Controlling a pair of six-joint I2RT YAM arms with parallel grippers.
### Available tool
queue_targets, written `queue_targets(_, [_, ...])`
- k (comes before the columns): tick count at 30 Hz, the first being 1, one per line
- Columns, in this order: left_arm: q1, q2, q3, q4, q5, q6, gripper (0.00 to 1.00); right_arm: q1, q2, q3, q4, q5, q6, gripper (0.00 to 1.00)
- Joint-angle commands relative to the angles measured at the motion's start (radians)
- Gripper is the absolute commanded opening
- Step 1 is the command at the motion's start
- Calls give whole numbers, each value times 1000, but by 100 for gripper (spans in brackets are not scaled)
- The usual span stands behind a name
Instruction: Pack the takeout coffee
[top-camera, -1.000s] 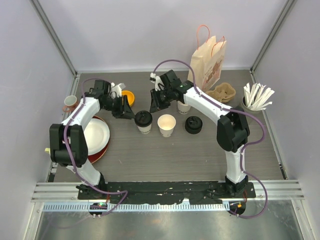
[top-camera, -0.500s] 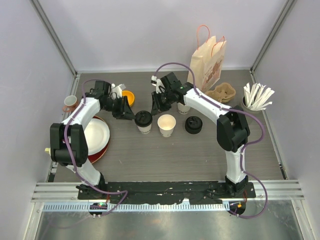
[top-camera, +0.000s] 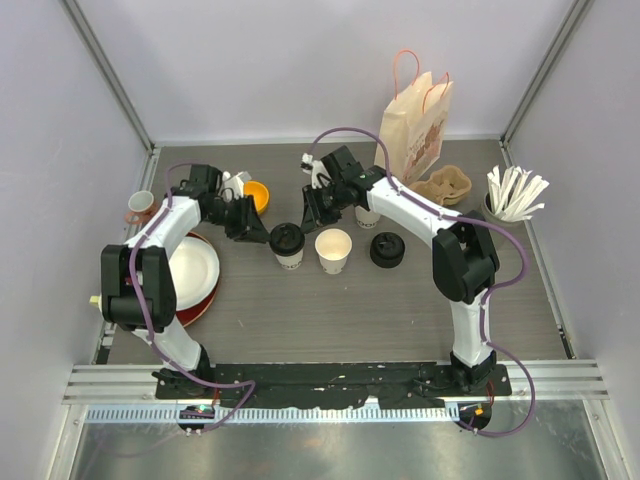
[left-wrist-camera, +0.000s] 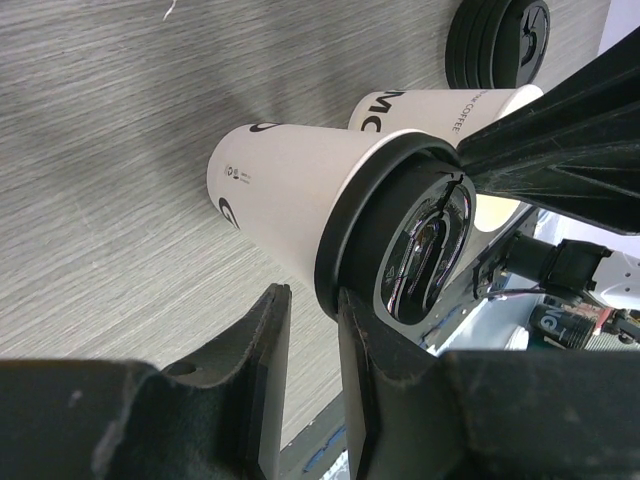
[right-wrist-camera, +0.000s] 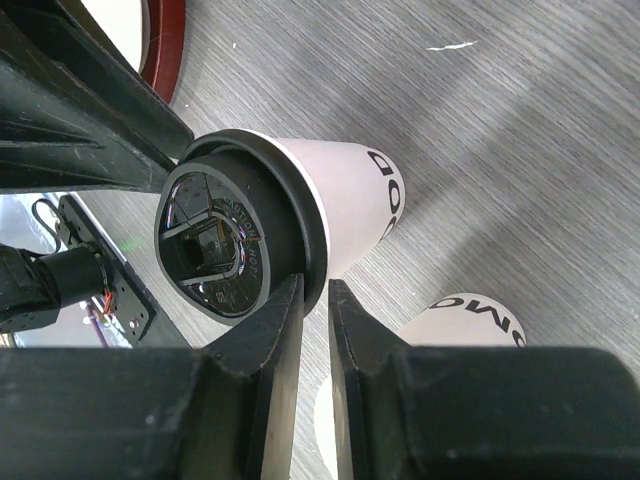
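One takeout coffee (top-camera: 288, 244), a white paper cup with a black lid, stands mid-table. My left gripper (top-camera: 263, 232) is at its left side and my right gripper (top-camera: 306, 221) at its upper right. In the left wrist view the narrowly open left gripper (left-wrist-camera: 310, 295) straddles the lid's rim (left-wrist-camera: 335, 250), with table showing through the gap. In the right wrist view the right gripper (right-wrist-camera: 315, 285) is pinched on the opposite rim of the lid (right-wrist-camera: 215, 250). An uncovered white cup (top-camera: 333, 250) stands just to the right, with a loose black lid (top-camera: 387, 249) beyond it.
A paper bag (top-camera: 415, 125) stands at the back with a brown cup carrier (top-camera: 445, 185) beside it. Stirrers (top-camera: 515, 192) sit far right. Another white cup (top-camera: 368, 216) shows behind the right arm. Stacked plates (top-camera: 195, 272), a pinkish cup (top-camera: 140, 207) and an orange dish (top-camera: 256, 192) lie left.
The left jaws have narrowed around the lid's rim. Both arms have shifted only slightly; the cups and the loose lid have not moved.
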Motion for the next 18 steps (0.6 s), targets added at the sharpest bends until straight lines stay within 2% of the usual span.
queue_targets(1, [-7, 9, -6, 15, 26, -8, 29, 1, 6, -3, 32, -44, 9, 22])
queue_targets(5, [-13, 2, -10, 24, 28, -9, 28, 4, 20, -10, 23, -26, 1, 21])
queue_targets(10, [-27, 20, -15, 24, 21, -11, 25, 3, 42, -20, -2, 39, -22, 14])
queue_targets(15, [-27, 40, -13, 21, 9, -9, 22, 3, 52, -57, 3, 68, -34, 11])
queue_targets(18, [-27, 62, -6, 12, 0, -6, 18, 3, 72, -46, 4, 59, -36, 9])
